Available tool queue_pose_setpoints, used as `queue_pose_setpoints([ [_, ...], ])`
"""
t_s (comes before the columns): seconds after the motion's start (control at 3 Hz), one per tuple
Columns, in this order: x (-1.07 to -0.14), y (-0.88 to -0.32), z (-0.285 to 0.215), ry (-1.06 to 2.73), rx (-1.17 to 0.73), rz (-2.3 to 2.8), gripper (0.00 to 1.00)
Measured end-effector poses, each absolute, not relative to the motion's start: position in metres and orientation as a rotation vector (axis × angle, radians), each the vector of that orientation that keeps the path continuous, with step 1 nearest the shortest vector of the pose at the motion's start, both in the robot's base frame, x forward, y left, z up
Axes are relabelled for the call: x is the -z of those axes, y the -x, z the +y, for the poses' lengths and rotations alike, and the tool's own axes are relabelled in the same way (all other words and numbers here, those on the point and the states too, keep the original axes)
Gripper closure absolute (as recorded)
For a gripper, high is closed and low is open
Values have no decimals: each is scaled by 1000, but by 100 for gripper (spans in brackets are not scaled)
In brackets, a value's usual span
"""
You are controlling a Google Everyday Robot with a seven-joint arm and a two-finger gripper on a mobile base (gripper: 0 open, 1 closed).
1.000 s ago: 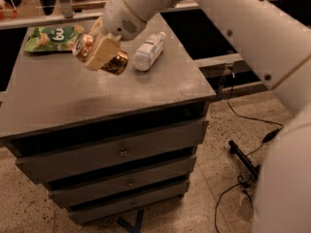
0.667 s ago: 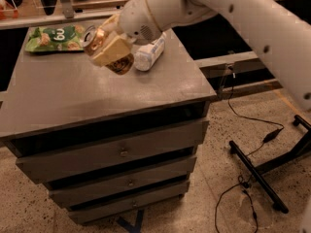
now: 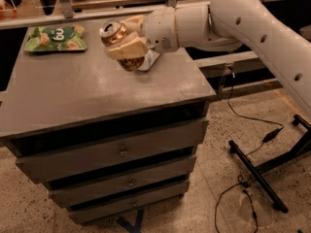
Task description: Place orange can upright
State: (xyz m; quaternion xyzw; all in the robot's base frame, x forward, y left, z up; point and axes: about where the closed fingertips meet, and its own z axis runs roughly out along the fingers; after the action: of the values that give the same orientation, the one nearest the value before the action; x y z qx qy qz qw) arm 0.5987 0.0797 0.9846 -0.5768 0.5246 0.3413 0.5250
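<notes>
The orange can (image 3: 116,35) is shiny orange-gold with a silver pull-tab top facing up and to the left. It is tilted and held above the back middle of the grey cabinet top (image 3: 73,89). My gripper (image 3: 127,41) is shut on the orange can, with its cream fingers (image 3: 129,47) wrapped round the can's body. The white arm reaches in from the upper right.
A green snack bag (image 3: 56,38) lies at the back left of the cabinet top. A clear plastic bottle with a white label (image 3: 149,59) lies behind the gripper, mostly hidden. Drawers sit below. A black stand (image 3: 257,176) and cables are on the floor at right.
The gripper has carried the can to the right and turned it, so that its top points more upward. The arm has swung lower across the view.
</notes>
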Motion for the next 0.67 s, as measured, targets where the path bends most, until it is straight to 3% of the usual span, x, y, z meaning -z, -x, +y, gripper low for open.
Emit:
queue_pose_setpoints([
  [0.67, -961, -613, 86, 1261, -903, 1264, 100],
])
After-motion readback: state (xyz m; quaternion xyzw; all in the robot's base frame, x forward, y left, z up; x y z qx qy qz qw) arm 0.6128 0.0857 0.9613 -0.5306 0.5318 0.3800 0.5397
